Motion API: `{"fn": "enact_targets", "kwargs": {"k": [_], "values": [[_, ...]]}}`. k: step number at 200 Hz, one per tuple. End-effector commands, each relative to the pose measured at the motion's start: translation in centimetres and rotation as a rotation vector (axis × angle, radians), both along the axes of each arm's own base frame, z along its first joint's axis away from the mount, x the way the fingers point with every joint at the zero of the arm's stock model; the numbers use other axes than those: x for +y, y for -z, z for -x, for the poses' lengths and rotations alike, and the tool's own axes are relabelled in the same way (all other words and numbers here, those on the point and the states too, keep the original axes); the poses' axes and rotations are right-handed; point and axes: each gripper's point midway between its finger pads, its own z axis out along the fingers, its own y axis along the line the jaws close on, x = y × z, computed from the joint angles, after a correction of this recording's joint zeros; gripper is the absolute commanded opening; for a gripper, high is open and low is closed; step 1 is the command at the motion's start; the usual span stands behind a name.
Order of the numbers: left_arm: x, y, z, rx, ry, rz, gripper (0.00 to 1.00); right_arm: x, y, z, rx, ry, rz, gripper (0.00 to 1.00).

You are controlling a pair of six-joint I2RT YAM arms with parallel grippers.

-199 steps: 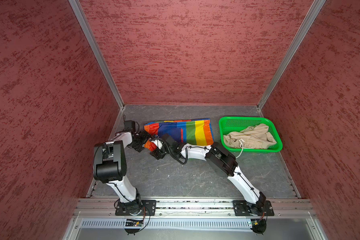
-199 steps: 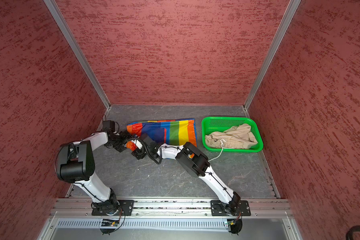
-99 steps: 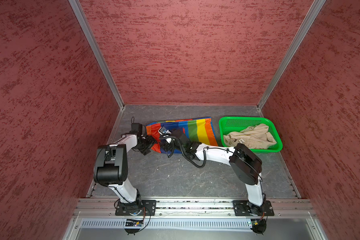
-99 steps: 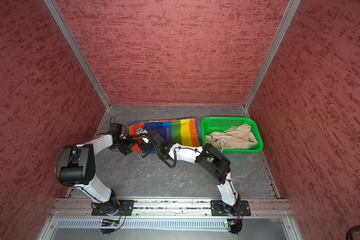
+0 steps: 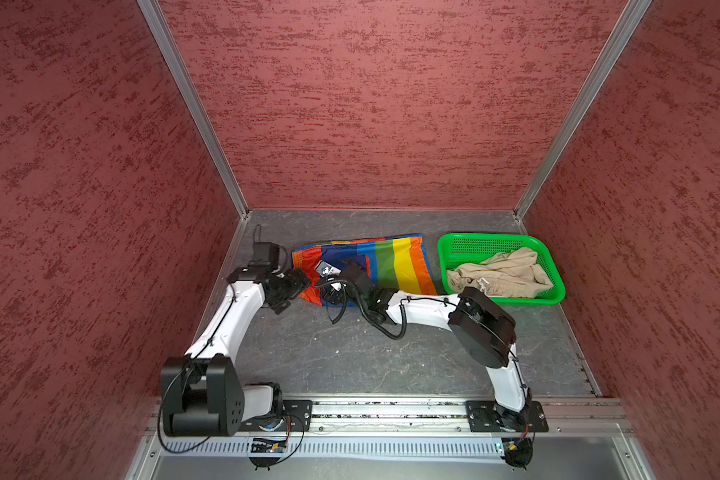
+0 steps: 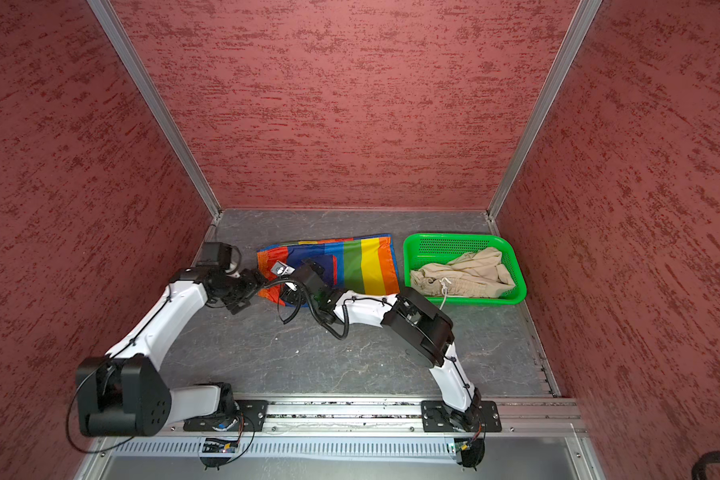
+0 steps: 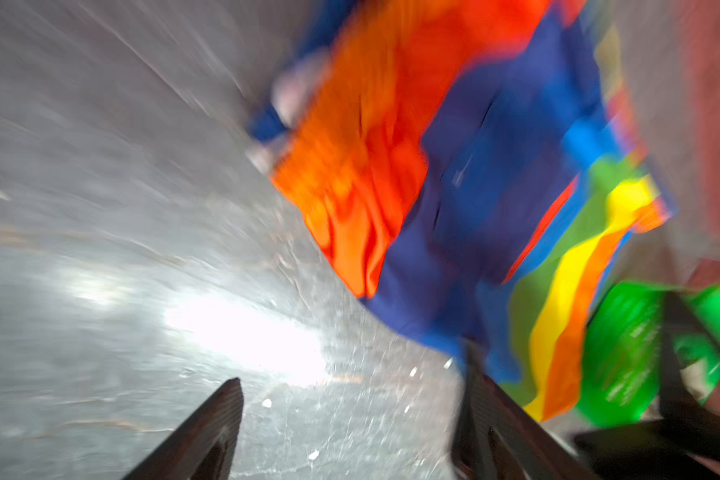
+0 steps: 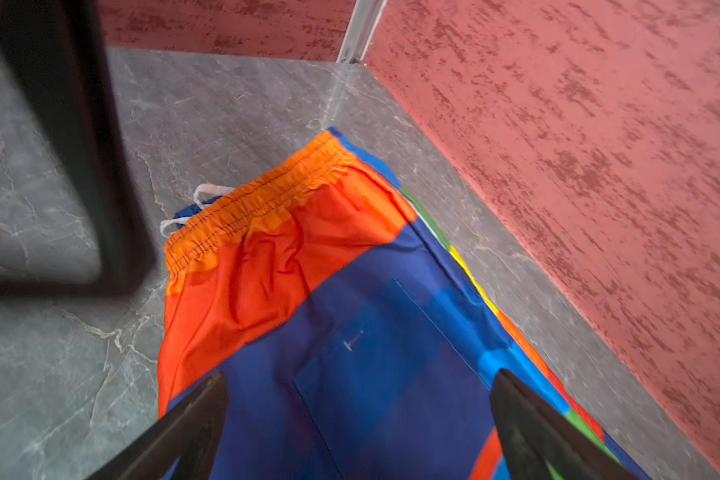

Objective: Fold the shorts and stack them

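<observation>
Right wrist view: right gripper (image 8: 360, 374) has its jaws spread wide with nothing between them, and it hangs over the blue panel of the rainbow shorts (image 8: 350, 332). The orange waistband (image 8: 258, 199) and a white drawstring (image 8: 208, 191) lie flat on the tabletop (image 8: 80, 374) beyond.

Left wrist view is motion-blurred. The left gripper (image 7: 352, 365) is also spread and empty, over bare tabletop just beside the orange-red end of the shorts.

Both top views: the rainbow shorts lie flat as a rough rectangle toward the back, left of the green basket (image 5: 487, 239). They are close to it, but contact cannot be told. The beige shorts (image 5: 504, 270) lie crumpled inside the basket.

Change from one second ago:
- Both grippers were together at the near-left corner of the shorts, with an orange-red bit of cloth drawn out toward the front between them.
- That corner now lies back with the rest of the shorts.
- The left gripper sits at the left edge and the right over the blue part.
- The right elbow (image 5: 483, 328) has shifted a little to the right in front of the basket.
- The beige shorts and basket are unchanged.
</observation>
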Motion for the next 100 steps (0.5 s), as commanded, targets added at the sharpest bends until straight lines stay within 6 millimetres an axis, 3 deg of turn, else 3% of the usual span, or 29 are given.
{"fn": "enact_targets", "kwargs": {"k": [1,38,65,87,100], "values": [[3.6,-0.3,2.2,0.045,-0.070,-0.043,0.90,3.0,1.0,0.9,-0.045,-0.086,0.056,0.99],[4.7,0.3,2.3,0.025,-0.115,0.055,0.93,6.5,5.4,1.5,0.053,-0.197,0.153,0.99],[4.3,1.4,1.9,0.032,-0.117,0.103,0.93,7.3,8.8,1.2,0.101,-0.207,0.196,0.99],[4.2,2.0,1.6,0.042,-0.115,0.108,0.94,7.5,10.3,0.4,0.128,-0.169,0.198,0.98],[4.1,2.2,1.5,0.045,-0.111,0.114,0.94,7.5,10.9,0.2,0.156,-0.154,0.191,0.91]]}}
